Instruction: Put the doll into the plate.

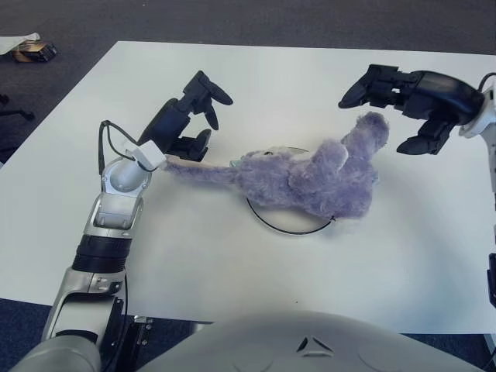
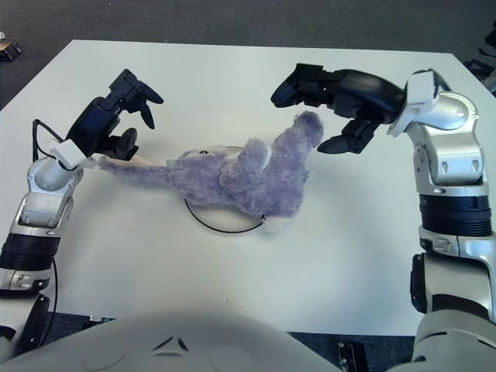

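While the white table (image 1: 232, 271) spreads wide beneath us, our shaggy lavender doll (image 1: 310, 174) sprawls across the plate (image 1: 288, 229), hiding most of its dark rim.

Its long thin limb stretches left off the plate toward our left hand (image 1: 194, 116), whose fingers are curled and hold nothing; our right hand (image 2: 329, 105) hovers just beside the doll's raised fuzzy end, fingers apart and empty too.

No writing I can read here.
My white plastic chest cover (image 1: 310, 345) carries only a small dark triangular emblem (image 1: 313, 346), no letters; nothing on the white table (image 1: 256, 271) bears text either.
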`<move>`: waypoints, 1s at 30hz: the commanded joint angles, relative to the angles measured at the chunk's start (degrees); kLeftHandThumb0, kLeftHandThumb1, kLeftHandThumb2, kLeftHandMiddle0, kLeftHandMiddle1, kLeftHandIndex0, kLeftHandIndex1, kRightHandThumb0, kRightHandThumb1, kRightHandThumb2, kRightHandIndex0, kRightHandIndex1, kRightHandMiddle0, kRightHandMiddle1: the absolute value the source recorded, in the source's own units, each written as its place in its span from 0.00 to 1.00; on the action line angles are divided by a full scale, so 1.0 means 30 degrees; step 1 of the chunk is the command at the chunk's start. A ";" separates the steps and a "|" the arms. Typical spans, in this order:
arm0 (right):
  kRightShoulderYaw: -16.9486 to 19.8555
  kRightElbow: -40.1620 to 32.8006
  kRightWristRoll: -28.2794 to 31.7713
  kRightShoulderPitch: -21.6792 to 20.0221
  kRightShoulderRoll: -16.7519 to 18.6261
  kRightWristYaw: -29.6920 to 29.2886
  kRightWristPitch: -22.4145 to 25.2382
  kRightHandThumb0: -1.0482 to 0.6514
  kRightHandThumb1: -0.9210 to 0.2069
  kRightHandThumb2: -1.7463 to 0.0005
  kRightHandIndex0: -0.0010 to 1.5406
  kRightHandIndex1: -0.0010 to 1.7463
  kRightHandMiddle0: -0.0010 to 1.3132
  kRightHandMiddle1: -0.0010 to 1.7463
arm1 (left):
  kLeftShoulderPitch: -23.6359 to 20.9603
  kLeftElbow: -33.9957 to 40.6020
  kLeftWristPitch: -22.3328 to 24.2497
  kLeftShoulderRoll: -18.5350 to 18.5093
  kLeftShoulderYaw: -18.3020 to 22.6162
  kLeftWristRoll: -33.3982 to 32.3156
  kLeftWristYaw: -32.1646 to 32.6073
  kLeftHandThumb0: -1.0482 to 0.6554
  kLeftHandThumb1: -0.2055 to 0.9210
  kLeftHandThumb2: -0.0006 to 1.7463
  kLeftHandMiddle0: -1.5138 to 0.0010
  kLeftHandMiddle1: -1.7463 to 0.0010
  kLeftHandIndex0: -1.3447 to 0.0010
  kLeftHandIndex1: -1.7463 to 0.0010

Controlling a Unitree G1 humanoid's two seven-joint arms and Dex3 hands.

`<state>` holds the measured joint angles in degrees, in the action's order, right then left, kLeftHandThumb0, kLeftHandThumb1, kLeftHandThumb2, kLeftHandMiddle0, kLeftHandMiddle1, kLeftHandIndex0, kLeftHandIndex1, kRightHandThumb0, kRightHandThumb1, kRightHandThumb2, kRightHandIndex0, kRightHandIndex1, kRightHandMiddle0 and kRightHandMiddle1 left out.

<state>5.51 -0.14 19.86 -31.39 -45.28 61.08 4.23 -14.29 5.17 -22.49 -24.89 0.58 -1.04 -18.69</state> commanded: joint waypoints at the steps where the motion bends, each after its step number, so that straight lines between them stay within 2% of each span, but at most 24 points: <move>1: 0.0220 0.0167 0.0287 -0.0278 -0.0134 0.0207 0.0107 0.10 0.45 0.57 0.00 0.40 0.00 0.64 | 0.0168 0.0265 0.0767 0.0122 0.0799 -0.0351 0.0376 0.00 1.00 0.59 0.52 0.00 0.82 0.01; 2: 0.0226 0.0172 0.0280 -0.0284 -0.0127 0.0220 0.0110 0.10 0.45 0.57 0.00 0.40 0.00 0.64 | 0.0186 0.0280 0.0856 0.0145 0.0918 -0.0362 0.0420 0.00 1.00 0.60 0.52 0.00 0.78 0.01; 3: 0.0234 0.0160 -0.0720 -0.0138 -0.0047 -0.0449 -0.1202 0.10 0.45 0.57 0.00 0.40 0.00 0.64 | 0.0224 0.0303 0.0985 0.0093 0.1079 -0.0379 0.0419 0.00 1.00 0.61 0.52 0.00 0.76 0.00; 4: 0.0240 0.0151 -0.1471 -0.0029 0.0013 -0.0952 -0.2187 0.10 0.40 0.59 0.00 0.39 0.00 0.62 | 0.0253 0.0329 0.1093 0.0062 0.1198 -0.0386 0.0406 0.00 1.00 0.62 0.52 0.00 0.74 0.00; 5: 0.0170 -0.1161 -0.1393 0.0137 0.0052 -0.1975 -0.0078 0.10 0.30 0.63 0.02 0.37 0.00 0.59 | 0.0246 0.0136 0.1160 -0.0096 0.1460 -0.0487 0.0325 0.00 1.00 0.63 0.52 0.00 0.73 0.00; 6: 0.0112 -0.2135 -0.1223 0.0252 0.0077 -0.2673 0.1629 0.14 0.21 0.61 0.05 0.34 0.00 0.57 | 0.0236 -0.0005 0.1207 -0.0198 0.1653 -0.0554 0.0256 0.00 1.00 0.64 0.52 0.00 0.74 0.00; 8: 0.0113 -0.1843 -0.3142 0.0302 -0.0301 -0.4302 0.1832 0.18 0.19 0.59 0.09 0.31 0.00 0.57 | 0.0007 -0.1048 0.1003 -0.0564 0.2215 -0.0773 0.0014 0.00 1.00 0.66 0.55 0.00 0.79 0.02; 10: 0.0132 -0.1146 -0.4541 0.0355 -0.0588 -0.5106 0.0706 0.19 0.20 0.58 0.11 0.30 0.00 0.57 | -0.0083 -0.1320 0.1158 -0.0545 0.2365 -0.0761 0.0043 0.00 1.00 0.67 0.57 0.00 0.82 0.04; 11: 0.0286 -0.1633 -0.4247 0.0527 -0.0026 -0.5506 0.0638 0.19 0.20 0.58 0.11 0.30 0.00 0.57 | -0.0238 -0.1487 0.1370 -0.0458 0.2419 -0.0830 0.0112 0.00 1.00 0.67 0.57 0.00 0.83 0.04; 12: 0.0398 -0.2001 -0.4028 0.0652 0.0416 -0.5801 0.0589 0.20 0.16 0.56 0.13 0.38 0.00 0.61 | -0.0360 -0.1632 0.1503 -0.0399 0.2469 -0.0887 0.0146 0.00 1.00 0.68 0.61 0.01 0.87 0.07; 13: 0.0079 -0.2053 -0.5585 0.0661 0.0342 -0.7030 0.0522 0.21 0.13 0.55 0.13 0.45 0.00 0.63 | -0.0515 -0.1753 0.1663 -0.0328 0.2533 -0.0959 0.0204 0.00 1.00 0.69 0.63 0.01 0.89 0.09; 16: -0.0504 -0.1891 -0.8220 0.0626 -0.0039 -0.8862 0.0402 0.23 0.12 0.55 0.14 0.50 0.00 0.65 | -0.0872 -0.1982 0.1987 -0.0173 0.2682 -0.1083 0.0283 0.00 1.00 0.68 0.66 0.03 0.92 0.12; 17: -0.0265 -0.2297 -0.7160 0.0736 0.0202 -0.8271 0.0536 0.23 0.12 0.55 0.14 0.50 0.00 0.65 | -0.1034 -0.2058 0.2164 -0.0128 0.2721 -0.1133 0.0317 0.00 1.00 0.67 0.66 0.03 0.93 0.12; 19: 0.0057 -0.2877 -0.5697 0.0886 0.0547 -0.7472 0.0749 0.21 0.06 0.58 0.14 0.62 0.00 0.68 | -0.1226 -0.2129 0.2437 -0.0051 0.2791 -0.1206 0.0386 0.00 1.00 0.66 0.66 0.05 0.93 0.12; 21: 0.0228 -0.3067 -0.5157 0.0971 0.0744 -0.7368 0.0719 0.19 0.03 0.59 0.16 0.66 0.00 0.68 | -0.1243 -0.2066 0.2668 0.0029 0.2873 -0.1237 0.0479 0.00 1.00 0.65 0.66 0.07 0.94 0.12; 24: 0.0418 -0.3062 -0.4924 0.1024 0.1015 -0.7671 0.0432 0.15 0.01 0.58 0.20 0.68 0.00 0.65 | -0.1231 -0.1956 0.3124 0.0077 0.3041 -0.1196 0.0670 0.01 1.00 0.64 0.66 0.12 0.96 0.12; 26: 0.0585 -0.3264 -0.4243 0.0952 0.1228 -0.7654 0.1528 0.13 0.01 0.56 0.22 0.67 0.00 0.64 | -0.1222 -0.1870 0.3295 0.0119 0.3084 -0.1053 0.0833 0.01 1.00 0.64 0.66 0.13 0.96 0.12; 27: 0.0255 -0.2880 -0.5929 0.0958 0.1080 -0.8869 0.1558 0.12 0.00 0.56 0.22 0.66 0.00 0.63 | -0.1246 -0.1894 0.3396 0.0108 0.3128 -0.0971 0.0924 0.01 1.00 0.64 0.66 0.14 0.96 0.12; 29: -0.0186 -0.2420 -0.8176 0.0999 0.0844 -1.0417 0.1423 0.15 0.00 0.58 0.21 0.65 0.00 0.62 | -0.1256 -0.1882 0.3539 0.0083 0.3175 -0.0900 0.1023 0.03 1.00 0.63 0.67 0.15 0.96 0.11; 30: -0.0604 -0.3195 -0.8975 0.0752 0.0746 -1.0629 0.2271 0.17 0.00 0.59 0.20 0.65 0.00 0.62 | -0.1299 -0.1956 0.3722 0.0053 0.3226 -0.0823 0.1158 0.03 1.00 0.63 0.67 0.16 0.96 0.11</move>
<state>4.93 -9.09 -0.20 -28.72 -41.83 33.82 7.70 -17.76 -0.62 -12.68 -24.64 9.21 -4.01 -16.49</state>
